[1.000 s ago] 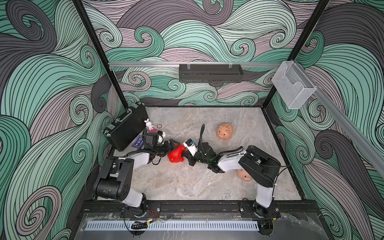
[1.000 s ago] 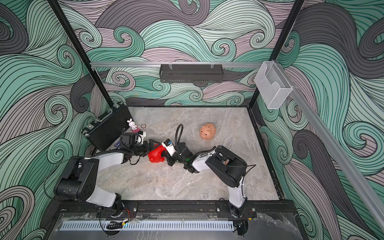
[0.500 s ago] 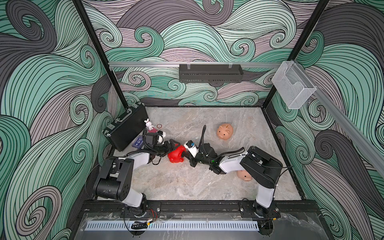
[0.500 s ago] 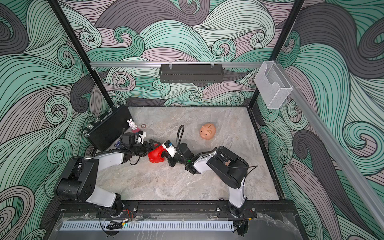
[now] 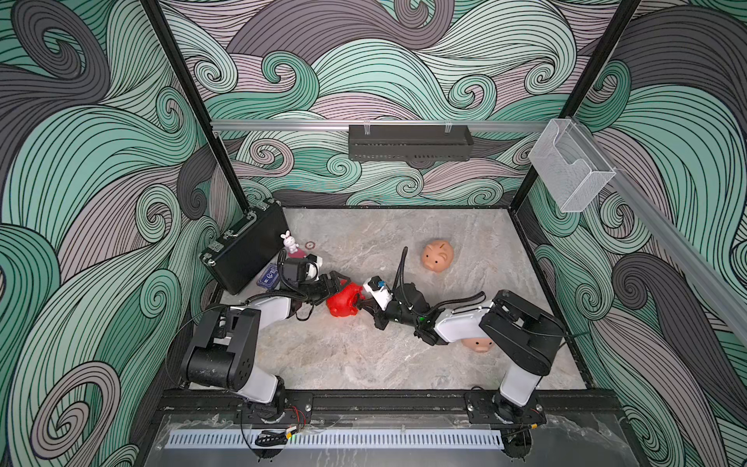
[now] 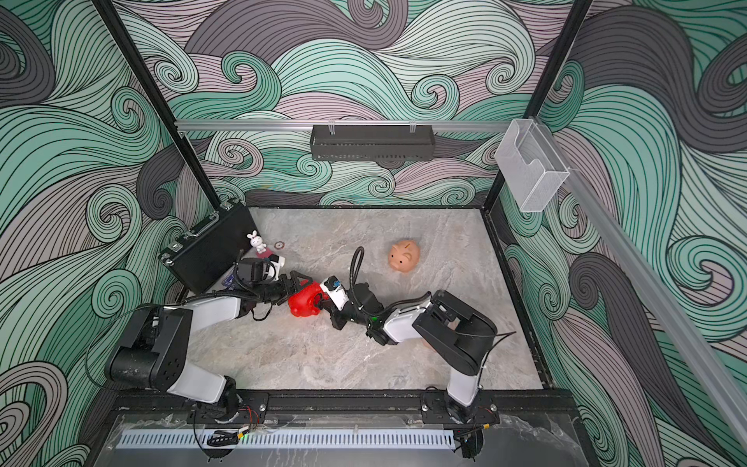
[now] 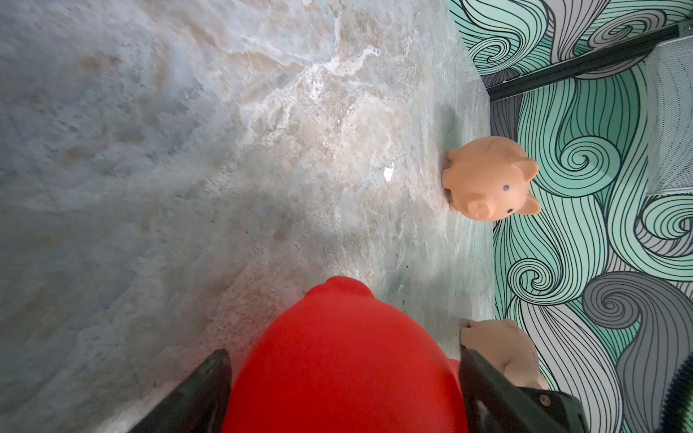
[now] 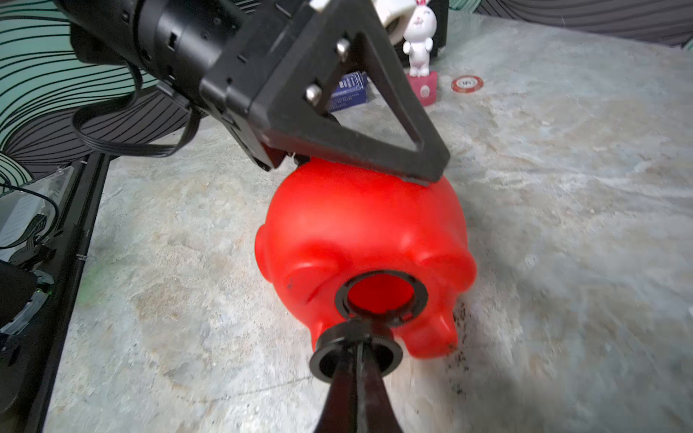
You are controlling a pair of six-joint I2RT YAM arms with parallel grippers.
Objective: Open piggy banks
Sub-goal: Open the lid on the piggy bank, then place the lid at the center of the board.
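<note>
The red piggy bank point(image 5: 343, 301) lies on its side mid-table, its round belly hole point(image 8: 380, 294) uncovered and facing the right wrist camera. My left gripper point(image 5: 337, 289) is shut on its body, one black finger point(image 7: 210, 378) on each flank. My right gripper point(image 8: 356, 337) is shut on the black plug point(image 8: 326, 360), held just clear of the hole. In both top views a peach piggy bank point(image 5: 437, 256) stands upright at the back right. Another peach piggy bank point(image 5: 479, 345) lies half hidden under my right arm.
A black case point(image 5: 246, 246) leans against the left wall. In front of it are a white rabbit figurine point(image 5: 290, 242), a red chip point(image 5: 310, 244) and a blue card box point(image 5: 269, 278). Dark specks point(image 8: 459, 318) dot the table by the red pig.
My right arm has shifted slightly. The red piggy bank and my left gripper have stayed in place.
</note>
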